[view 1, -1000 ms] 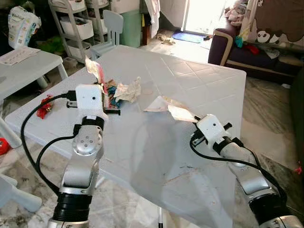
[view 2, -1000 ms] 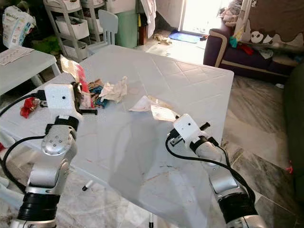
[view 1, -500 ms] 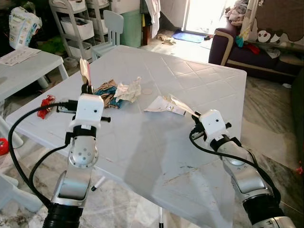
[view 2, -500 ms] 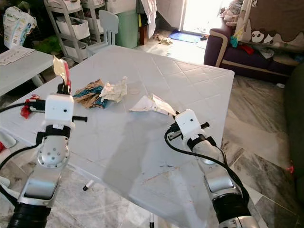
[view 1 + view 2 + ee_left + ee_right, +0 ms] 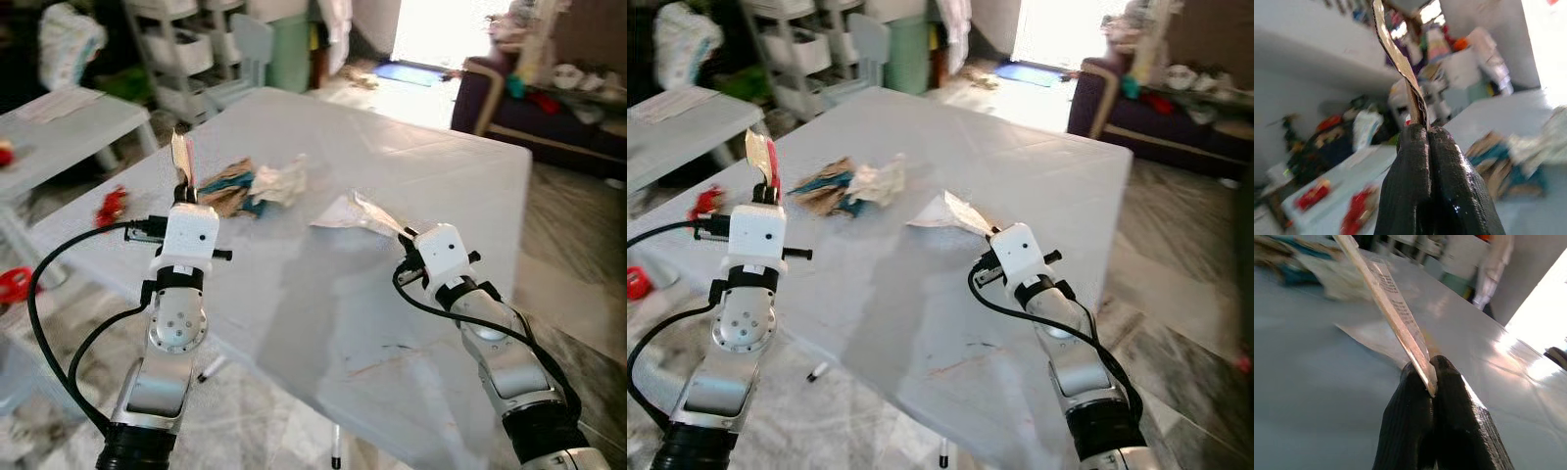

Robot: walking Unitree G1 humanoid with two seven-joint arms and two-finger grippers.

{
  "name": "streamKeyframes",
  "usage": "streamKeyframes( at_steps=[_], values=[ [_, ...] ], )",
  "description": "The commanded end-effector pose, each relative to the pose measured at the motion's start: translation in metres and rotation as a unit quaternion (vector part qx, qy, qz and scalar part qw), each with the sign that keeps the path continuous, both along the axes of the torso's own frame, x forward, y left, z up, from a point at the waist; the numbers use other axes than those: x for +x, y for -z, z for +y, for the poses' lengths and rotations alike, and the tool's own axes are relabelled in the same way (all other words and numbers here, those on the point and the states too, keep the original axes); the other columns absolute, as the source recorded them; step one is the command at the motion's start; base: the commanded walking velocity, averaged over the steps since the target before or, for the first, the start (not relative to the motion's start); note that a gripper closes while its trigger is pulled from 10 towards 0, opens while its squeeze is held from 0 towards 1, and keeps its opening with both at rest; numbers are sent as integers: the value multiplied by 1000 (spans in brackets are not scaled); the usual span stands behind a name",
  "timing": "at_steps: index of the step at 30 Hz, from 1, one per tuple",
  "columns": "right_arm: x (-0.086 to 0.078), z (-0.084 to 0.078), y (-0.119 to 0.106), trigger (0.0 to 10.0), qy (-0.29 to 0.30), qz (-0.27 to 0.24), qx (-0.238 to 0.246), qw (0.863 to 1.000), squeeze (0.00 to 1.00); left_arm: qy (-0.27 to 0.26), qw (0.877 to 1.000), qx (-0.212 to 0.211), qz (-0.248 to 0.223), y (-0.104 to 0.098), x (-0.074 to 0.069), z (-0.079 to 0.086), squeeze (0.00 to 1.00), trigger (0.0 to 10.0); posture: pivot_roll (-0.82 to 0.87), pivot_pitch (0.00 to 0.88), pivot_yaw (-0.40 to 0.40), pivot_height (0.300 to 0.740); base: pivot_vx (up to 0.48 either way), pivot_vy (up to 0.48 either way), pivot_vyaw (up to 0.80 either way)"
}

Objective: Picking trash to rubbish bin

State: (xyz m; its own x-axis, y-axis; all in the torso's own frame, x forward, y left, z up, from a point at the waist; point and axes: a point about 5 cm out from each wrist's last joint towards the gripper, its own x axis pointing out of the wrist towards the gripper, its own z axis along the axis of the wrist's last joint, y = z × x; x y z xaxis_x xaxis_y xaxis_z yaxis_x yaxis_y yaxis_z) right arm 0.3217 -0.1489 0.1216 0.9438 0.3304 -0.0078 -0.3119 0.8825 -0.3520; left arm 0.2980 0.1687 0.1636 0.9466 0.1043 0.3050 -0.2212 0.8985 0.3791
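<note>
Change since a second ago: the left gripper (image 5: 183, 186) had moved sideways and slightly down, carrying its wrapper (image 5: 181, 157) away from the pile; the whole view had also shifted and blurred, so the camera had moved too.
Left gripper: its fingers (image 5: 1422, 166) were pinched tight on the wrapper's lower edge, the strip standing upright above them, probably so it hung free for carrying.
Right gripper (image 5: 404, 238): closed on a corner of the flat packet (image 5: 377, 217), which was held wholly clear of the table.
Materials: the wrapper looked thin, stiff and like corrugated cardboard, tan with a red edge; the packet (image 5: 1391, 313) was a flat printed sheet, pale and glossy.
Remaining trash: a crumpled white paper (image 5: 284, 181) and brown-and-blue scraps (image 5: 230, 186) lay together on the smooth white table, near the left gripper.
Bin: which object was the rubbish bin could not be told.
</note>
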Motion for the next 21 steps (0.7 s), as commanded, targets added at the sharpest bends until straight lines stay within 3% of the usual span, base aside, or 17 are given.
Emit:
streamKeyframes(
  at_steps=[1,21],
  values=[
    [0,-1,-6,0,1,-11,0,1000,0,8,1000,-6,5,2,0,-2,0,0,19,0,-24,740,0,0,800],
    [1,-4,-17,0,1,-34,-4,999,0,11,1000,-27,1,-5,5,-2,0,0,12,0,-27,740,0,0,800]
  ],
)
